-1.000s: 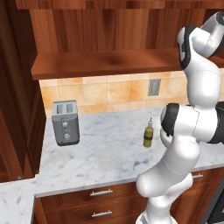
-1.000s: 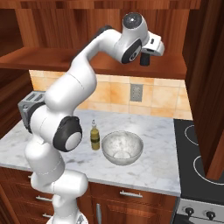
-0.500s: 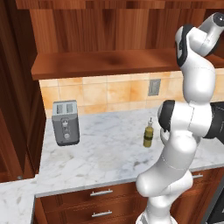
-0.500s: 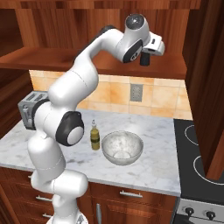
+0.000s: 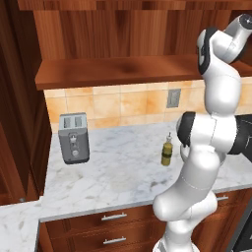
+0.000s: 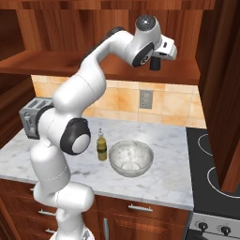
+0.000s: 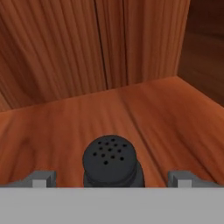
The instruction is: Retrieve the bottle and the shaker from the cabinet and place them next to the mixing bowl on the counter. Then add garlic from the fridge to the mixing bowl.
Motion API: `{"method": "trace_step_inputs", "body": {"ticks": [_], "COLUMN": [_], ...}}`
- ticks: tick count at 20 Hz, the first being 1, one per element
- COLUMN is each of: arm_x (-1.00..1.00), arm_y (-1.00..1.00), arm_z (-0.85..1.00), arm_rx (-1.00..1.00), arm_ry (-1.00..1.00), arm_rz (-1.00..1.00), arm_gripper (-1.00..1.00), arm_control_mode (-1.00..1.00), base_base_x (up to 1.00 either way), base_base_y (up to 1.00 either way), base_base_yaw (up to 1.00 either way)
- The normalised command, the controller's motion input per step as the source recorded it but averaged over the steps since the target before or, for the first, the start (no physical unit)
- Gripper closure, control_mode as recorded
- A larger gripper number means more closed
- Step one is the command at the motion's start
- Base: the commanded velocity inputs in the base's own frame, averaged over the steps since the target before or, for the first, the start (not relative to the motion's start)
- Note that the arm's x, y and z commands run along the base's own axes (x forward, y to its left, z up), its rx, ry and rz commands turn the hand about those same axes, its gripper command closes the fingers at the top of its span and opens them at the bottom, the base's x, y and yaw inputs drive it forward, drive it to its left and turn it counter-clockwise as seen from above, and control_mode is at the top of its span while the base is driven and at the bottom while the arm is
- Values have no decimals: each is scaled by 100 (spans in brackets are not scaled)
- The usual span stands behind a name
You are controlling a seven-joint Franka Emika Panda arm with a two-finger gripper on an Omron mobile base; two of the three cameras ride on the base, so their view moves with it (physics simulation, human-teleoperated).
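The shaker (image 7: 113,162), a short black cylinder with a holed top, stands on the cabinet shelf (image 7: 153,109) near its front edge, toward the right end. My gripper (image 7: 113,178) is open, one fingertip (image 7: 43,178) on each side of the shaker, apart from it. In the right base view the hand reaches up to the shelf with the shaker (image 6: 154,64) as a dark shape under my gripper (image 6: 156,59). The olive-yellow bottle (image 6: 101,146) (image 5: 167,151) stands upright on the marble counter (image 6: 178,180), just left of the mixing bowl (image 6: 131,158). The fridge is out of view.
A grey toaster (image 5: 74,138) (image 6: 33,117) stands at the counter's left end. A black stovetop (image 6: 215,164) adjoins the counter on the right. The cabinet's side wall (image 6: 218,70) rises close beside the hand. Drawers with bar handles (image 5: 114,216) run below.
The upper arm and hand have shifted slightly deeper into the cabinet toward the shaker. The jaws stay open, and the bottle and bowl have not moved.
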Motion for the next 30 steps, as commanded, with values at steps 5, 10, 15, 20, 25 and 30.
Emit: {"method": "trace_step_inputs", "body": {"ticks": [5,10,15,20,25,30], "arm_x": [4,-1,-73,-100,-100,-100], "arm_y": [-2,0,15,61,21,-16], "arm_z": [-4,0,0,0,-28,-79], "arm_rx": [-1,0,0,-1,-2,-9], "arm_ry": [-1,0,0,-1,-3,-1], "arm_rz": [0,0,-13,-21,-11,0], "arm_gripper": [100,100,100,100,100,100], "arm_control_mode": [-100,-100,-100,-100,-100,-100], "base_base_x": [0,0,0,0,0,0], "base_base_y": [0,0,0,0,0,0], "base_base_yaw": [0,0,0,0,0,0]}}
